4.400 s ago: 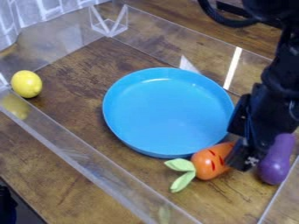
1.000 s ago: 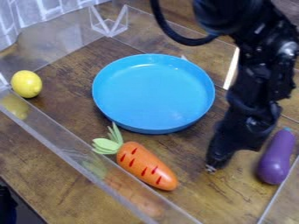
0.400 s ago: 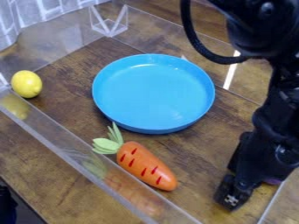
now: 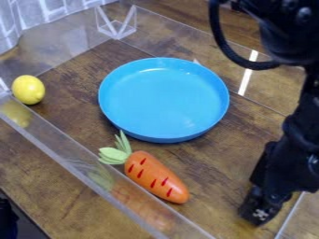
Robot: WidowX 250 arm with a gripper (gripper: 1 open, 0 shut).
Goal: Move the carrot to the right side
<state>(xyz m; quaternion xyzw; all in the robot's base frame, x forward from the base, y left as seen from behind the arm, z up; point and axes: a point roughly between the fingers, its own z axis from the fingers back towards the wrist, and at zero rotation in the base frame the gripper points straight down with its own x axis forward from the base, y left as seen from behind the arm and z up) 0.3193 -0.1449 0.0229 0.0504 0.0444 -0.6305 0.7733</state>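
Orange carrot [image 4: 156,176] (leafy top attached), blue plate [image 4: 165,99], yellow lemon [image 4: 28,90]

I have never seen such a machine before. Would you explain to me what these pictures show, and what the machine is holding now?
The dark shape at the right edge is a robot arm. At its lower end is the claw, the part that grasps. There is only one viewpoint: a camera looking down at the wooden table from above, at an angle.

On the table is a round blue plate. Nearer the camera lies an orange toy carrot with red stripes and a pale green top. A yellow lemon is at the far left. A clear, see-through wall runs along the left side.

The carrot lies apart from the claw, and I see nothing held. The claw's tips are too dark to read clearly.
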